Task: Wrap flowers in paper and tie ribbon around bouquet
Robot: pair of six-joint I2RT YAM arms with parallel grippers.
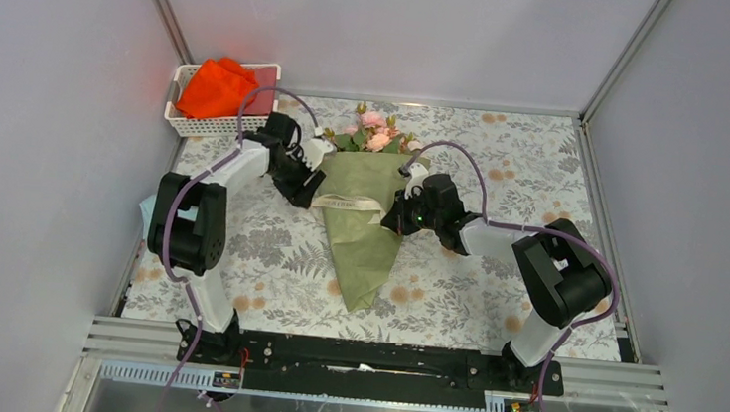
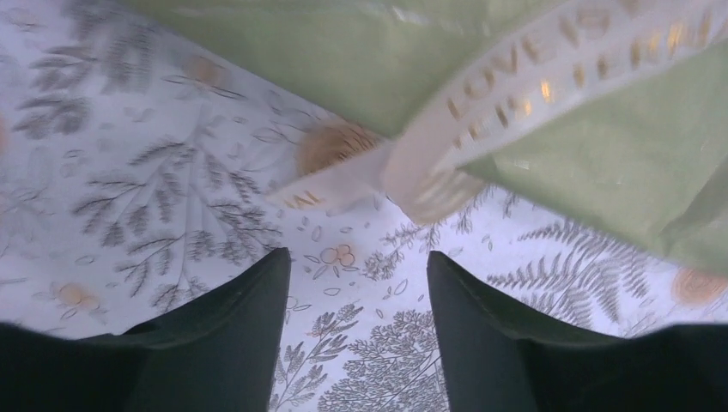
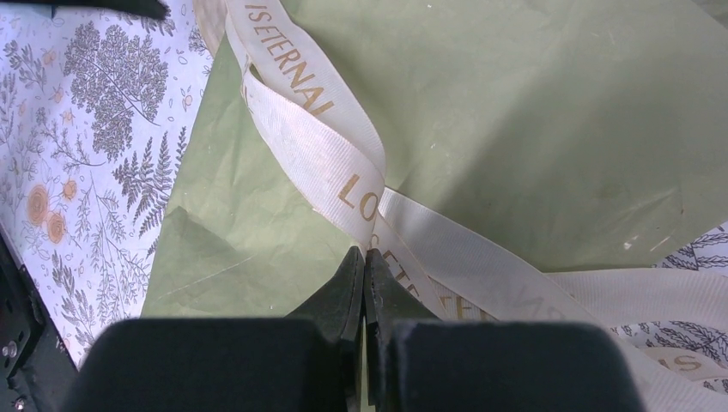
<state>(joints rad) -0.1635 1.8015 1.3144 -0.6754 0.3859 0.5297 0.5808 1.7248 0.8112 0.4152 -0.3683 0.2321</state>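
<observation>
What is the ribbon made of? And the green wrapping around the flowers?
The ribbon looks like woven fabric: cream, with fine ribs across it and shiny gold letters. The green wrapping looks like thin, matte paper, since it holds sharp creases and wrinkles.

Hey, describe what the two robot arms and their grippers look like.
The left arm and right arm mix white links with bulky black joint housings. A thin purple cable loops along each. The left gripper and right gripper have plain matte black, wedge-shaped fingers. A small green light glows near the right wrist.
</observation>
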